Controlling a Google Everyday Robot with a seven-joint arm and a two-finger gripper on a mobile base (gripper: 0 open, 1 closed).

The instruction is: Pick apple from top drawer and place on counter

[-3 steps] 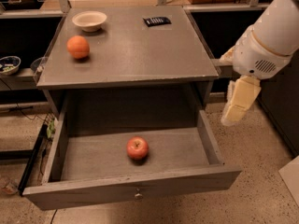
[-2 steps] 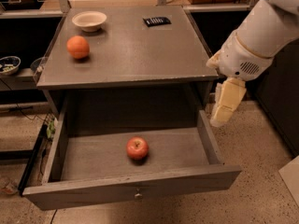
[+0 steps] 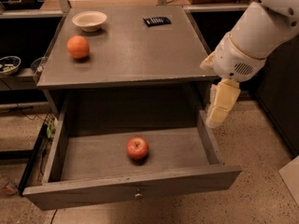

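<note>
**Gripper (image 3: 218, 111) closing in on the drawer's right side**

Sliding left from where it was a second ago, the gripper is now hanging just beside the right wall of the top drawer (image 3: 131, 188), above floor level and well apart from the apple (image 3: 137, 148). That apple is sitting untouched near the middle of the drawer floor, exactly where it was lying before. The drawer is standing fully pulled out, so the fruit looks open to a reach from above. The counter (image 3: 135, 55) is waiting overhead, carrying an orange (image 3: 78, 47), a small bowl (image 3: 89, 20) and a dark flat gadget (image 3: 156, 20), with bare surface towards the front for the drop-off. The gripper is spread wide open. The white arm (image 3: 254, 31) is leaning in from the upper right, probably lining up to swing over the drawer.
</note>
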